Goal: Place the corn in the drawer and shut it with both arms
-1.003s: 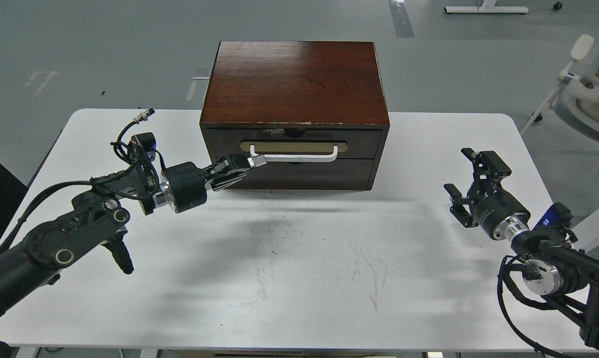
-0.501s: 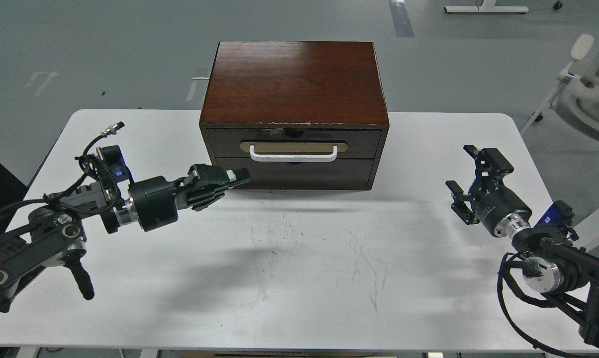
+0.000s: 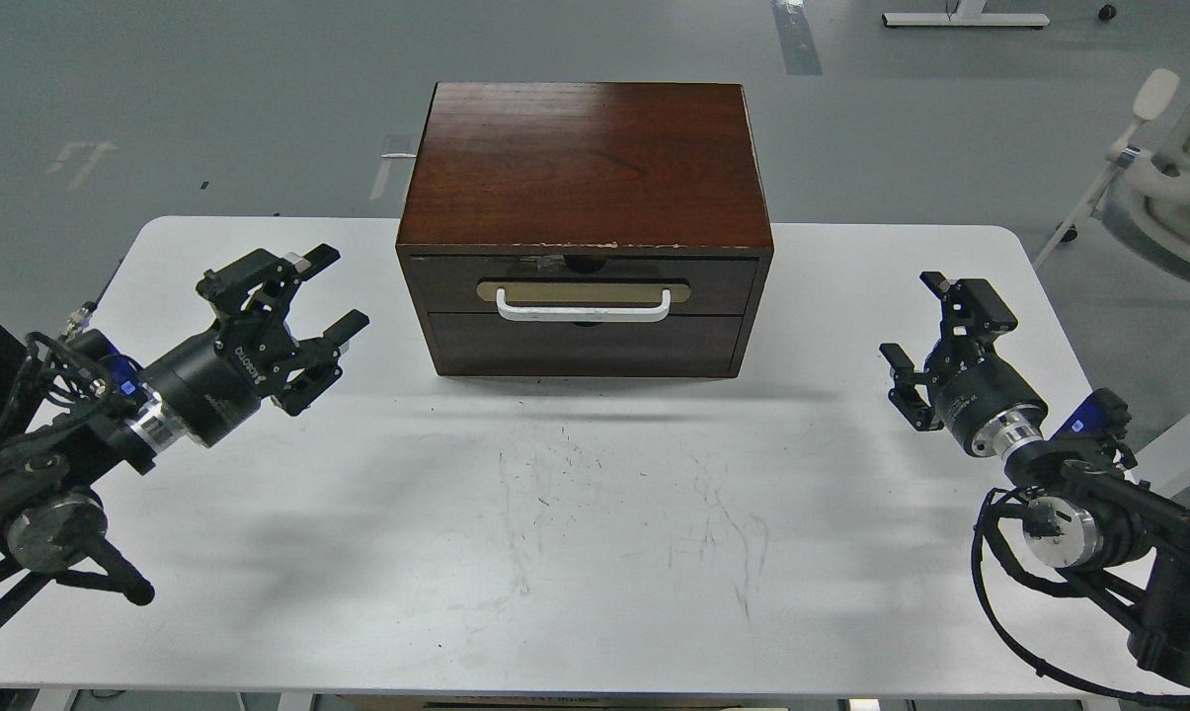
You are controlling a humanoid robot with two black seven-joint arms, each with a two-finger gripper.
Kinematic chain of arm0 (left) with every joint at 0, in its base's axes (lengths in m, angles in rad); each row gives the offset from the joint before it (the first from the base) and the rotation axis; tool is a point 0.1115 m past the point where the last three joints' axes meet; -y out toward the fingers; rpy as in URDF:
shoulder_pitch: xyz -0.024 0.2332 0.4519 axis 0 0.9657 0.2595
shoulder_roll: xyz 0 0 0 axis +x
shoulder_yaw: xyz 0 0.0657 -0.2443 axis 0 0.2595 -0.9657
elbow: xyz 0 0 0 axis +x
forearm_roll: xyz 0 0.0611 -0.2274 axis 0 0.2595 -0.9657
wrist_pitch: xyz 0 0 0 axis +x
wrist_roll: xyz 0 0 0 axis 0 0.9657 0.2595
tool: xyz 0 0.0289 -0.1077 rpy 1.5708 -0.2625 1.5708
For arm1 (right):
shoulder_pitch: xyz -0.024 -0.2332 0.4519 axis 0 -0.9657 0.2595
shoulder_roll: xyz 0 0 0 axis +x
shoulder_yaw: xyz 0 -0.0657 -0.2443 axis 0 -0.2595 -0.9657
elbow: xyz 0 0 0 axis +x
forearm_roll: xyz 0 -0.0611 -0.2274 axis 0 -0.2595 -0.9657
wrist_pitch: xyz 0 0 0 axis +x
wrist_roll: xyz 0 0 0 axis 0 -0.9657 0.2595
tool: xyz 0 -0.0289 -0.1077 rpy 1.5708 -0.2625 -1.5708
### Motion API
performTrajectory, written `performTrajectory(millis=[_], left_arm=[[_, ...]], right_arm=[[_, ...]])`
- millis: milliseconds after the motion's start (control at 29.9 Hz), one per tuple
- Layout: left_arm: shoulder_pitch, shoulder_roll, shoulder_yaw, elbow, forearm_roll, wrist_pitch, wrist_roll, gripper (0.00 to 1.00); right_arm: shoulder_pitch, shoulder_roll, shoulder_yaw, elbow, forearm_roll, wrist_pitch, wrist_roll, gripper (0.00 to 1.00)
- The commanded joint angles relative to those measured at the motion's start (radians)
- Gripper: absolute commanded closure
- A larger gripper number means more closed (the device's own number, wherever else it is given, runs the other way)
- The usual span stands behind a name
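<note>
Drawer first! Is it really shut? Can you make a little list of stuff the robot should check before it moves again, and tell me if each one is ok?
1. Drawer shut, front level with the cabinet: ok.
2. White handle free, nothing gripping it: ok.
3. Left end effector open and clear of the cabinet: ok.
4. Right end effector open, holding nothing: ok.
5. Corn inside the drawer: cannot tell, no corn shows anywhere and the drawer hides its inside.
6. Table between the arms free of things to bump: ok.
</note>
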Motion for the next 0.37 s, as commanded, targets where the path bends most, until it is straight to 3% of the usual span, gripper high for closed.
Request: performTrajectory(millis=[0, 334], left_arm=[[0.020, -0.005, -0.001, 0.010, -0.108, 0.000, 0.000, 0.00], [0.033, -0.014, -0.002, 0.043, -0.149, -0.012, 0.000, 0.00]], right_arm=[[0.007, 0.023, 0.032, -0.009, 0.000, 0.000, 0.000, 0.00], [0.007, 0.058, 0.046, -0.009, 0.002, 0.001, 0.000, 0.00]])
